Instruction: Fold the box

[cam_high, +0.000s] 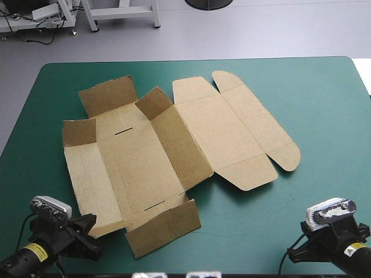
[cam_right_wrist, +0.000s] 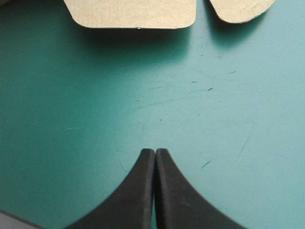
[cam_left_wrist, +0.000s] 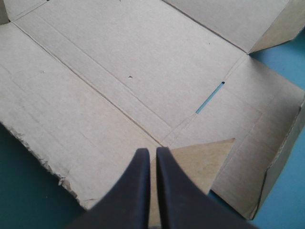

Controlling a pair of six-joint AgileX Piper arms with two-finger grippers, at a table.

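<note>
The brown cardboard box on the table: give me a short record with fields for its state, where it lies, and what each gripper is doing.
thing: cut brown cardboard box, unfolded, nothing tucked
position: on the teal-green table cover, left of centre
raised parts: small flaps on its left half tilt up; the lid half with rounded tabs lies flat
left gripper: shut, over the box's near left corner
right gripper: shut, over bare cover, short of the lid's near edge
progress: folding not yet begun
</note>
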